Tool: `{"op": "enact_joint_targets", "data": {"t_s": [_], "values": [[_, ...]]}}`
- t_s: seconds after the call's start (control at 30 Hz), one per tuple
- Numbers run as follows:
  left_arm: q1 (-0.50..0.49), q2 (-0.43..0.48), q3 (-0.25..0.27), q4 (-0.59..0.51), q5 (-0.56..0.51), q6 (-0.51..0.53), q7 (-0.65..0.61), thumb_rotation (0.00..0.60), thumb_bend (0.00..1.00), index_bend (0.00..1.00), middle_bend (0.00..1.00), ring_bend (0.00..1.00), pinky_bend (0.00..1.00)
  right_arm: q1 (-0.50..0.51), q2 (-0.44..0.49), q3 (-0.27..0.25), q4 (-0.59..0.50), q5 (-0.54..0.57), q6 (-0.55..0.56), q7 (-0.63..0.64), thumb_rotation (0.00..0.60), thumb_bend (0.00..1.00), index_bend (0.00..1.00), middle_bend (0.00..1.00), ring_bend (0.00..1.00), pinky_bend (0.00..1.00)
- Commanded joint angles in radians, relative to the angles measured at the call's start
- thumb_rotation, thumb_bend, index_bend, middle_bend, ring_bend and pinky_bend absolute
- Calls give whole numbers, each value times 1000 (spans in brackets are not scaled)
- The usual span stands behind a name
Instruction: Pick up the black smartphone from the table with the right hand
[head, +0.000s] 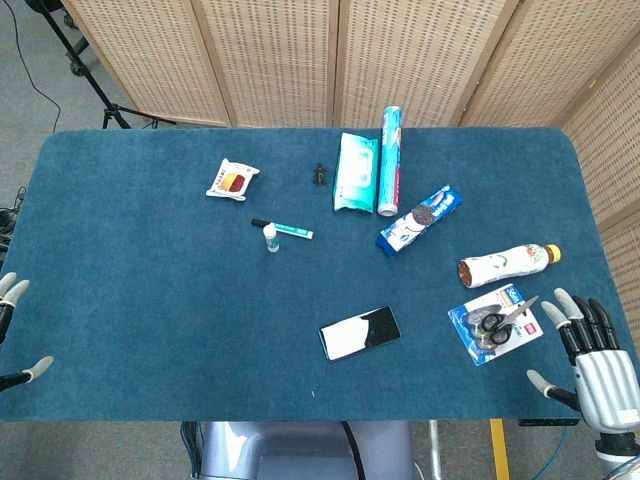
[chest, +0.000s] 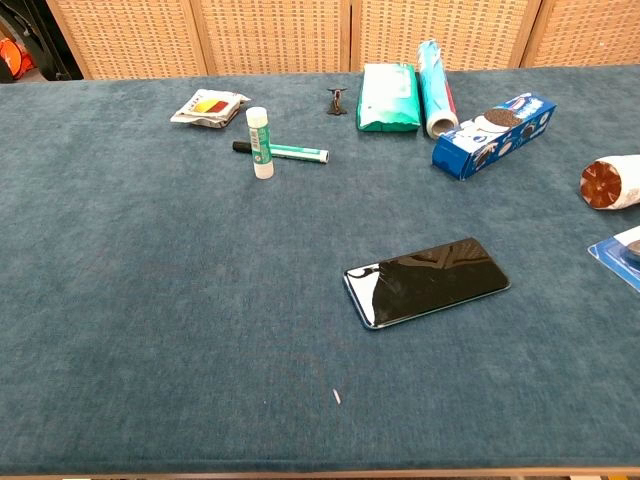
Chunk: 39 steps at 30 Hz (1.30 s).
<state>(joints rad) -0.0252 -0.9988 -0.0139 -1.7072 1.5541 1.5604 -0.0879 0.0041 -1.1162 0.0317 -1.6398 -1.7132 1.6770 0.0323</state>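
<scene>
The black smartphone (head: 360, 332) lies flat on the blue table, near the front edge and a little right of centre; in the chest view the smartphone (chest: 426, 281) shows its glossy screen facing up. My right hand (head: 588, 349) hangs at the table's front right corner, fingers spread, holding nothing, well to the right of the phone. Only the fingertips of my left hand (head: 12, 330) show at the left edge, apart and empty. Neither hand appears in the chest view.
A scissors pack (head: 495, 322) lies between the phone and my right hand, with a bottle (head: 507, 264) behind it. Further back are a cookie box (head: 419, 219), a tube (head: 390, 160), a wipes pack (head: 356, 172), a marker (head: 283, 229), a glue stick (chest: 259, 142) and a snack packet (head: 232, 180).
</scene>
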Motion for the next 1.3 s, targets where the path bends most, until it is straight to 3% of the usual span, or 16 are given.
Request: {"op": "enact_joint_targets", "data": {"t_s": [0.03,0.27,0.43,0.77,1.03,1.3], "values": [[0,0,1,0,0,-2,2,600,0,0,0,0,0,1,-1,-3,1,-4,-3,1,600,0,101,0,0,0],[2,-3,-1,-4,6,7,9,600,0,0,0,0,0,52,-17,-34,9,-65,-85,3,600,0,101,0,0,0],[-12,-7,-12,-6,-23,-21,22,600,0,0,0,0,0,158,-39,-44,-15,-117,-241,-20,600,0,104,1,0,0],[-13,0,-28,0,-47,-21,-11,600,0,0,0,0,0,313,-211,15,-31,-65,-487,-289,600,4,167,94,3,63],[-14,11,-28,4,-45,-24,-44,600,0,0,0,0,0,363,-324,31,-13,27,-577,-390,600,247,200,127,28,81],[-14,12,-25,3,-41,-27,-46,600,0,0,0,0,0,408,-427,53,29,103,-620,-453,600,316,205,142,35,85]]}}
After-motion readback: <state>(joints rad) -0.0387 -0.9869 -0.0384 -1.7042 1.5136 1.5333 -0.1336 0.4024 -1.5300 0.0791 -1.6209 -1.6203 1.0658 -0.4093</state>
